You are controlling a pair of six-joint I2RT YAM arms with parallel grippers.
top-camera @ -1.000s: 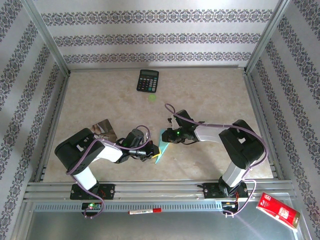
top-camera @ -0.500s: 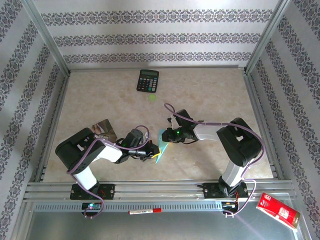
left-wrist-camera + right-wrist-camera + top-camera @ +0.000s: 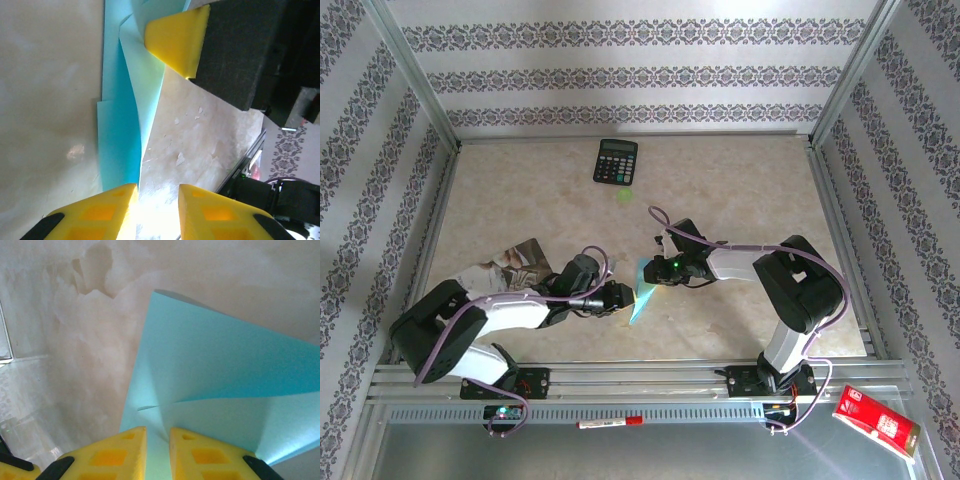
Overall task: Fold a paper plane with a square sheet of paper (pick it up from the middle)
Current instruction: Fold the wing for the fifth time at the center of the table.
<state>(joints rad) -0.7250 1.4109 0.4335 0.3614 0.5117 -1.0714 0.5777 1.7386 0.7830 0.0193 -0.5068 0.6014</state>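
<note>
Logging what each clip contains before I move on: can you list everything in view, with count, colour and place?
sheet of paper: one, light cyan, partly folded, mid-table between the two hands
calculator: one, black, far middle of the table
booklet: one, grey-white photo print, left side, beside the left arm
green spot: one, pale green, just nearer than the calculator; too small to identify
pen: one, red and white, on the front rail
box: one, red, outside the frame, near right
table: one, beige marbled
left hand: one, yellow fingers, jaws apart at the paper's end
right hand: one, yellow fingers, jaws part open at the paper
</note>
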